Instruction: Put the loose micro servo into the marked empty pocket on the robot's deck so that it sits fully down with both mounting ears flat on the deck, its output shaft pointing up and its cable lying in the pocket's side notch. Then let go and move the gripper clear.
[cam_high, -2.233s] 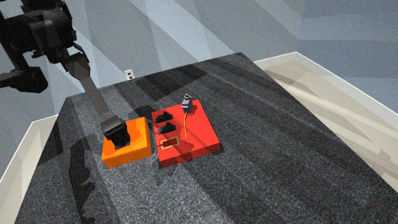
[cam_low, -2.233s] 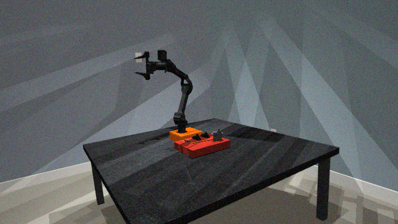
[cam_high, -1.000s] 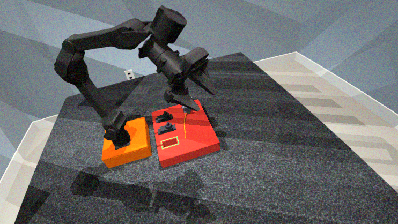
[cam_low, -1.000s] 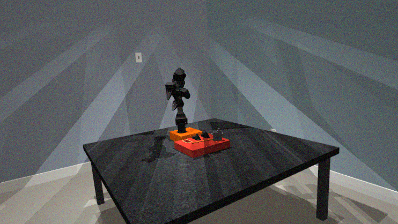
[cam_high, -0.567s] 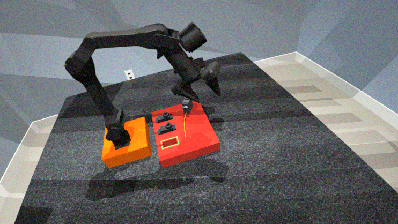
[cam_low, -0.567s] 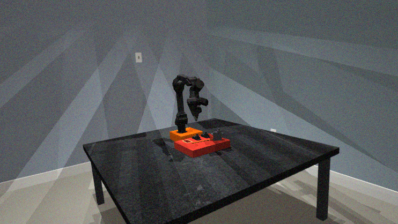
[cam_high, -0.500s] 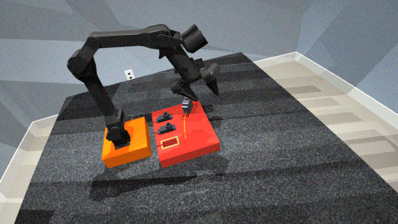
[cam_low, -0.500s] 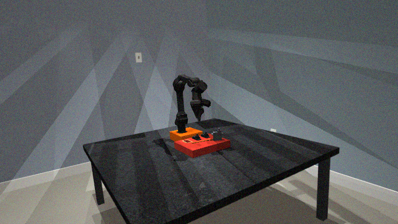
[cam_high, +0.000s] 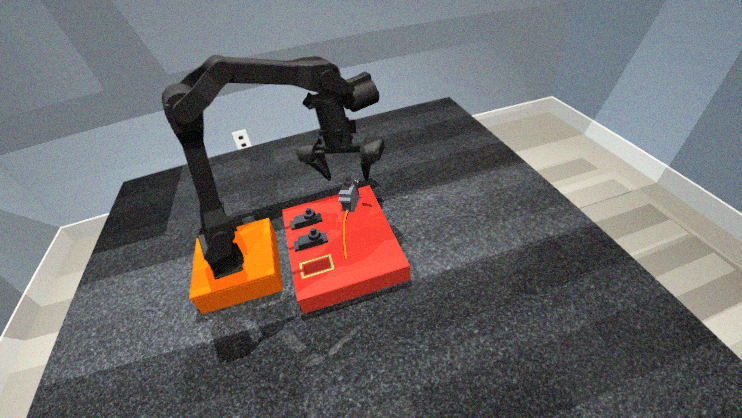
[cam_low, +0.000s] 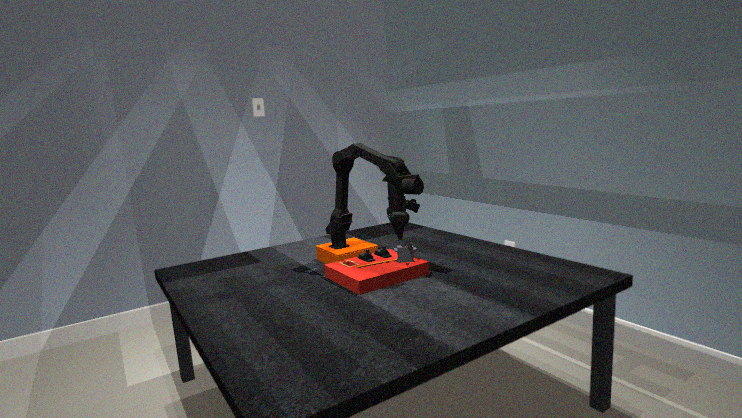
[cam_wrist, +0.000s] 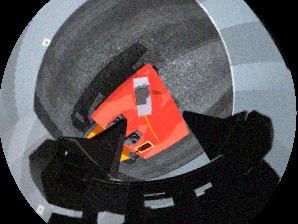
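Spread wide and holding nothing, the hand (cam_high: 346, 168) hangs just above the loose micro servo (cam_high: 348, 196) standing at the red deck's (cam_high: 379, 249) upper edge, mid-frame; I'd lower straight, straddle its body squarely, mind the orange cable (cam_high: 344, 236).

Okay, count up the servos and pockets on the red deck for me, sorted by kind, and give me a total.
Seated servos: 2, one behind the other along the red deck's side nearest the orange base
Loose servos: 1, at the far edge, under the open gripper, orange cable trailing
Marked empty pockets: 1, yellow outline
Total: 4
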